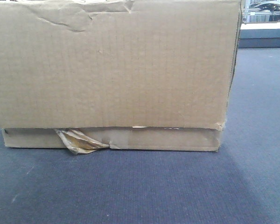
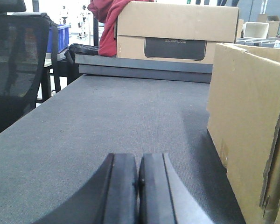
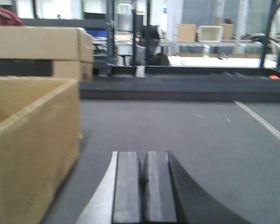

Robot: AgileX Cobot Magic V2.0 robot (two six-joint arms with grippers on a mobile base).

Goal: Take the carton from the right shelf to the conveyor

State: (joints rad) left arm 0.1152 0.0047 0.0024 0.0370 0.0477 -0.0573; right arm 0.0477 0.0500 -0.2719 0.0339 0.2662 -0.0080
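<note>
Front-facing view: carton [image 1: 112,65] fills most of the frame, standing upright on the conveyor [image 1: 144,186] belt, a dark grey-blue textured surface. Plain brown corrugated board; top edge dented and creased toward the left. Lower band stepped in under the main face, with a crumpled scrap of yellowish tape [image 1: 79,140] hanging at its left part (right bottom corner slightly frayed).

Left wrist view: left gripper [image 2: 139,186] low over the belt, fingers pressed together, holding nothing; carton to its right, near but apart. Far off, another cardboard box [image 2: 177,30] with a dark label, and a red cloth [image 2: 107,23] beside it.

Right wrist view: right gripper [image 3: 143,186] likewise, pads together, empty; carton at left, apart from it.
</note>
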